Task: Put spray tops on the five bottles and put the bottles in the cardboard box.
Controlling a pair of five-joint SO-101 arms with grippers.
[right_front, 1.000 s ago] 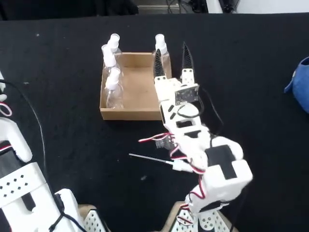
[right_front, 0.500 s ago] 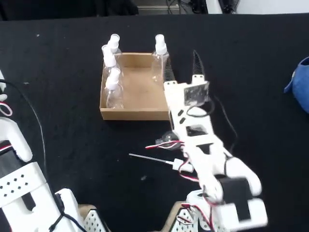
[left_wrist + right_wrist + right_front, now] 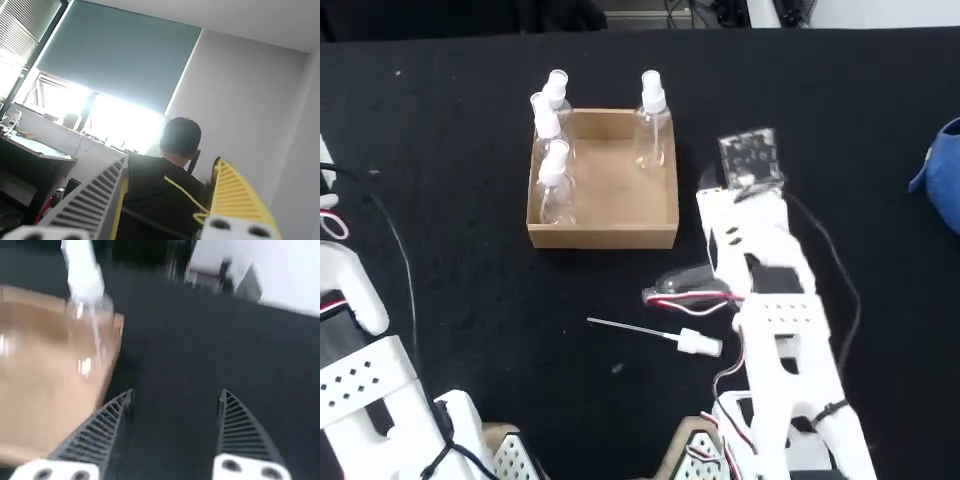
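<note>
Beside the cardboard box [image 3: 603,237], the right tool [image 3: 175,394] hangs wide open and empty. The left tool [image 3: 171,162], likewise agape with nothing in it, points up at the room.

Four capped bottles [image 3: 652,125] stand at the box walls. The fifth bottle [image 3: 682,280] lies on the worktop [image 3: 820,80], just under the right arm [image 3: 775,310], with its spray top [image 3: 700,344] close by.

That arm's loose wires [image 3: 670,297] could snag the bottle and roll it away. Its neck is hidden, and I can't quite tell whether every capped one sits inside.

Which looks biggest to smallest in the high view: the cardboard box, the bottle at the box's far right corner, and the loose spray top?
1. cardboard box
2. bottle
3. spray top: long with its tube, but far thinner than the bottle.
</note>
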